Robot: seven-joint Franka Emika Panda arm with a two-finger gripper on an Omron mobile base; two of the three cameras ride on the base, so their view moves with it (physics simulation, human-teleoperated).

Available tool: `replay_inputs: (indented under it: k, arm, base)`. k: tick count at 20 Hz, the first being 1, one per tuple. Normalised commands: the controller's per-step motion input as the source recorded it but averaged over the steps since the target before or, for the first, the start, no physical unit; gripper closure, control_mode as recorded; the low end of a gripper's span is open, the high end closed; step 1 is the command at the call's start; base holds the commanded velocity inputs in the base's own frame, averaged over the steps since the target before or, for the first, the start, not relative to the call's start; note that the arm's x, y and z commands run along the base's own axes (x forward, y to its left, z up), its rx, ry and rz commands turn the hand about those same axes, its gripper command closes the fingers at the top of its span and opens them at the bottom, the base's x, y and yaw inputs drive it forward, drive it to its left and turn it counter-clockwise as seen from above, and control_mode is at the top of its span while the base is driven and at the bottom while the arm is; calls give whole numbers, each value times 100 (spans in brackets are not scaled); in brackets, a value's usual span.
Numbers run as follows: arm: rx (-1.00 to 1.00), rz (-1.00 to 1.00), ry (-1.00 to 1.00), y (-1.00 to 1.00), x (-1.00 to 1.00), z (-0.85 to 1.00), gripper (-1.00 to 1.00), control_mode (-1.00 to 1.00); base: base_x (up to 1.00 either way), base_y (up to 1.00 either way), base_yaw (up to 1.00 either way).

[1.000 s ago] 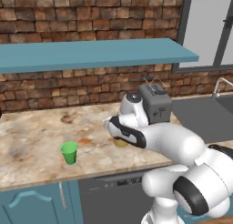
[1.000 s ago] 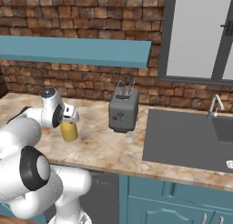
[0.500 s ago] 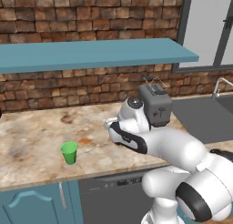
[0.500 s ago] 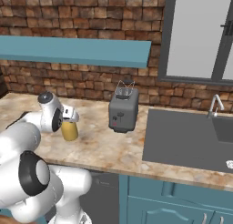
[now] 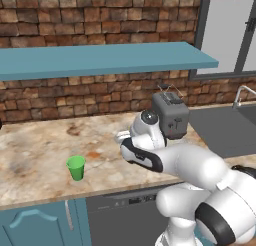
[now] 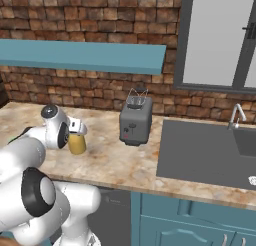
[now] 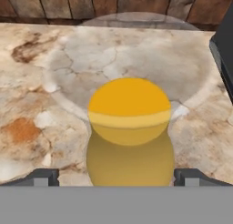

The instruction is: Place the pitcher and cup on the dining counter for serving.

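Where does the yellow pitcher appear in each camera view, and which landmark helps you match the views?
Left base view: not visible.
Right base view: pitcher lower left of centre, on the counter by the arm's wrist.
Hand view: pitcher centre, between the open tool's tips.
Shared landmark: the toaster, right of it.

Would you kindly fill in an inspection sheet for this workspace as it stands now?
Surface: marbled counter, stained, against a brick wall.
Job's things: pitcher upright on the counter; cup upright, apart to its left.
Clutter: toaster right of the pitcher.
Pincer: pincer open, fingertips either side of the pitcher, no grip.
Cables: nothing seen.
Surroundings: sink with tap, teal shelf, window.
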Motion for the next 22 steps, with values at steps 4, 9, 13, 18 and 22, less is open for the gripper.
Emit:
replay_inputs:
  k: [4, 9, 13, 18, 22]
  arm:
    - [0, 0, 0, -3, 15, 0, -100, -100]
    - [0, 0, 0, -8, 19, 0, -100, -100]
    - [0, 0, 0, -7, 9, 0, 100, -100]
    - [0, 0, 0, 0, 4, 0, 100, -100]
    - [0, 0, 0, 0, 0, 0, 100, -100]
  base:
    - [0, 0, 0]
    - [0, 0, 0]
    - [0, 0, 0]
    - [0, 0, 0]
    - [0, 0, 0]
